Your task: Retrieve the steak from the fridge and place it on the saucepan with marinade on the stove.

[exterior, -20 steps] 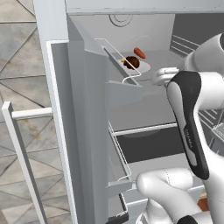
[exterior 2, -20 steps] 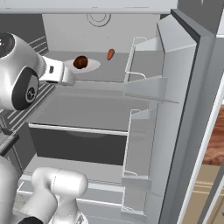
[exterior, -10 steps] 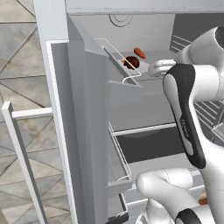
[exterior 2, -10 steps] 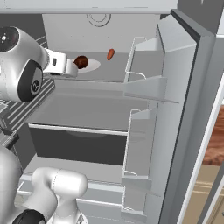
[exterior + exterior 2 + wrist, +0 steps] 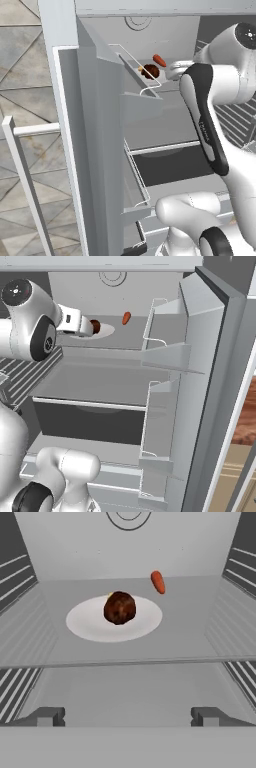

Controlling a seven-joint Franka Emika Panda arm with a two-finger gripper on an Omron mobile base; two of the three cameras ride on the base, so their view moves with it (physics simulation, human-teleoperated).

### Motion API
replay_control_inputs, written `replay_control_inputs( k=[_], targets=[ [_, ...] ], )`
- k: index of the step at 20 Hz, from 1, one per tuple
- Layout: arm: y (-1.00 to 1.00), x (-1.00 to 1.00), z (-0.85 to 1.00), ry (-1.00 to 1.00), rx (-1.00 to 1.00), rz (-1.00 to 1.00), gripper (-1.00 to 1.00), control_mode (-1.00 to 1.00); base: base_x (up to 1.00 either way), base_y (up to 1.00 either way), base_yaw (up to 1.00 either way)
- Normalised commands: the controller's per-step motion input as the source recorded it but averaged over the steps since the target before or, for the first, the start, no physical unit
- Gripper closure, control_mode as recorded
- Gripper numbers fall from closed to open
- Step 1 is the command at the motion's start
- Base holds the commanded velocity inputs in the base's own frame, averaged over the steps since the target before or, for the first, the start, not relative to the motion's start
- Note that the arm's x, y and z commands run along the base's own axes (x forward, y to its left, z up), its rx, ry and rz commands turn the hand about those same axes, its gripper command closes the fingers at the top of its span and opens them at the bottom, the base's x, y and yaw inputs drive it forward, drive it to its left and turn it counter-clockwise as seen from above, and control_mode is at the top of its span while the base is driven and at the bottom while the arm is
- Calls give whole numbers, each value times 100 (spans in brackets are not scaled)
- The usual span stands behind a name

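The fridge [image 5: 95,125] [image 5: 210,356] stands open in front of me. On its upper shelf a white plate [image 5: 85,624] [image 5: 107,331] carries the steak [image 5: 119,608] [image 5: 150,72] [image 5: 96,326], a dark red-brown lump. My gripper [image 5: 128,717] [image 5: 89,327] [image 5: 170,71] reaches in toward the shelf's front edge, a short way before the plate. Its fingertips [image 5: 45,716] stand wide apart, open, with nothing between them. The saucepan, the marinade and the stove are out of view.
A small orange-red piece [image 5: 157,582] [image 5: 126,318] [image 5: 159,60] lies on the shelf behind the plate to the right. Wire racks [image 5: 15,577] line both side walls. Door bins [image 5: 165,351] [image 5: 140,75] jut out at each side. A dark drawer [image 5: 90,421] sits below.
The arm has stretched further into the fridge, bringing the hand nearer to the plate and the steak. The jaws have stayed open.
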Motion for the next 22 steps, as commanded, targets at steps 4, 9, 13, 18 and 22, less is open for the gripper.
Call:
replay_control_inputs(
  k=[4,9,13,18,22],
  targets=[
    [0,27,0,0,0,0,-100,-100,0,0,0],
    [0,41,0,0,0,0,-100,-100,0,0,0],
    [1,41,-3,0,0,0,-100,-100,0,0,0],
    [13,36,-17,2,0,0,-100,-100,0,0,0],
    [19,33,-34,5,0,0,-100,-100,0,0,0]
  ],
)
